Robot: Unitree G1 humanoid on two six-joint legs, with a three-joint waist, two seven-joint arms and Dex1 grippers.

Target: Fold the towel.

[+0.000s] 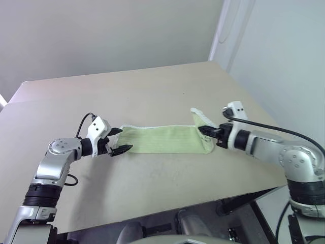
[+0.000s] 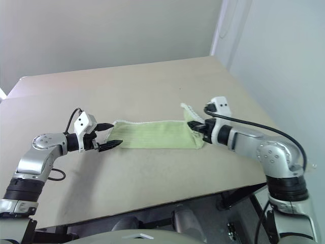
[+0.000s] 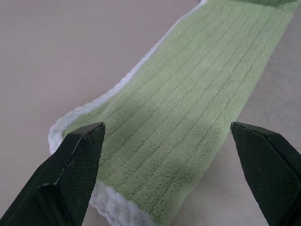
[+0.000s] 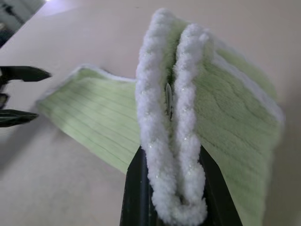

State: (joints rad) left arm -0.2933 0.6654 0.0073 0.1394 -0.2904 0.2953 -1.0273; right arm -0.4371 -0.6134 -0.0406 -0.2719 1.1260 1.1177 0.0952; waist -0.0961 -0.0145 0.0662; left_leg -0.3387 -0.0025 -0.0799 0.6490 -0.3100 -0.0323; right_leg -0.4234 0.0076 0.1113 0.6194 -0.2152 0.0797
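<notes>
The towel [image 1: 162, 139] lay as a long folded green strip across the middle of the table [image 1: 152, 91], running from the left gripper to the right one. Its far long edge showed white trim.

From the head views, the left gripper [image 1: 121, 140] sat at the strip's left end with its two black fingers spread, one above the other, the towel's end just beside their tips. The left wrist view added that the end of the strip lay flat on the tabletop between the two spread fingers [image 3: 70, 174], with its white fluffy border at the near edge and touching neither finger.

The right gripper [image 1: 207, 131] was at the strip's right end, fingers pressed together on the towel, and that end rose off the table in a small peak. The head views could not show how the cloth sat in the grip. The right wrist view did: two layers of white trim stood upright side by side, pinched between the fingers [image 4: 136, 188], with green cloth falling away behind them. That view also caught the left gripper's open tips at the strip's far end.
</notes>
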